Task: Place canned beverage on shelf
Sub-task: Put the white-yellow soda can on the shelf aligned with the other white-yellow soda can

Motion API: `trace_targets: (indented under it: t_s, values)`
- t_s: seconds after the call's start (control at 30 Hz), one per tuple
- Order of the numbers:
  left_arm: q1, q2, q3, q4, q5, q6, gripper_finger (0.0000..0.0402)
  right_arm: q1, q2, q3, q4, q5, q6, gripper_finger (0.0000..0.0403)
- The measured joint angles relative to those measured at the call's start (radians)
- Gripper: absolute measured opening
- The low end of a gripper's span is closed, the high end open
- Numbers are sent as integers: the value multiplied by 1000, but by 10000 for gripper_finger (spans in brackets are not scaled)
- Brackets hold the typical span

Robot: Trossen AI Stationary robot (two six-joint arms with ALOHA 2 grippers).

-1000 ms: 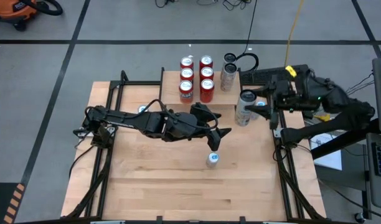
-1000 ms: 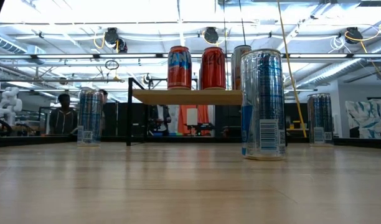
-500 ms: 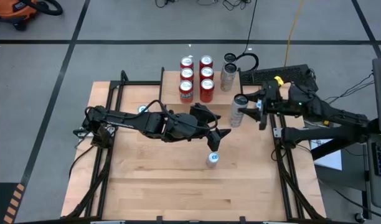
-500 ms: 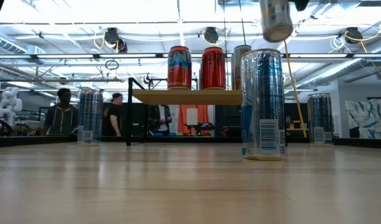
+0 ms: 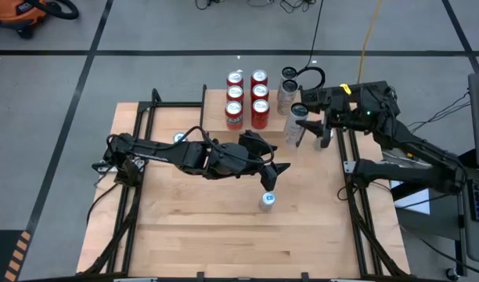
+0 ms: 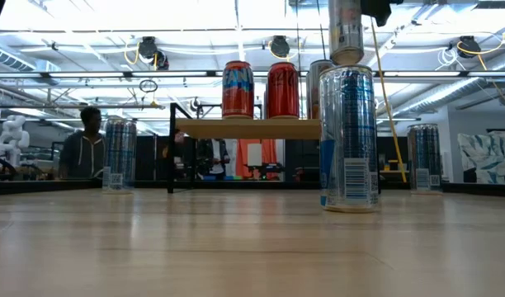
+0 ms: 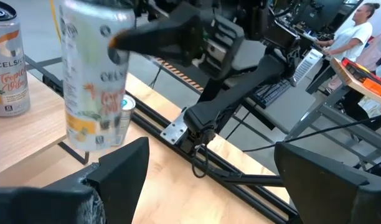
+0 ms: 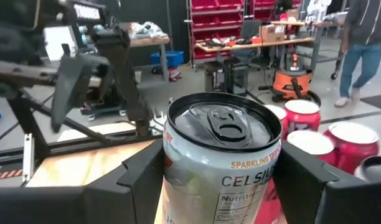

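A silver Celsius can (image 5: 296,125) hangs above the table beside the right near corner of the shelf (image 5: 216,119), with my right gripper (image 5: 308,127) shut on it. In the low view this can (image 6: 346,33) is upright, higher than the shelf top (image 6: 248,128). Several red cans (image 5: 247,95) and two silver cans (image 5: 286,90) stand on the shelf. My left gripper (image 5: 275,174) hangs open over mid-table, above and just beyond a blue can (image 5: 267,200), touching nothing. My right gripper pinches the silver can's upper wall (image 8: 178,168), just under the rim, between its two fingers (image 8: 131,180), one on each side. The fingers come in level from the table's right side. The can is upright, top up, lifted clear of table and shelf.
The blue can (image 6: 347,140) stands on the table in front of the shelf. Two more blue cans (image 6: 119,153) (image 6: 424,157) stand toward the far left and far right. Black rails (image 5: 357,196) run along the table's sides. People move in the room behind.
My right gripper has carried the silver can down and toward the table's far-left, closer to the shelf. The can has dropped into the low view from above and has stayed about upright. My left gripper has kept still.
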Motion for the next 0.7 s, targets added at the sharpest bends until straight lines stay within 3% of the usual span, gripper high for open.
trace_targets:
  t_s: [0.4, 0.7]
  values:
    - [15, 0, 0, -28, -2, 3, 348, -188, 106, 0, 24, -210, -62, 224]
    - [17, 0, 0, -50, -1, 0, 348, -265, 166, 0, 73, -244, -66, 224]
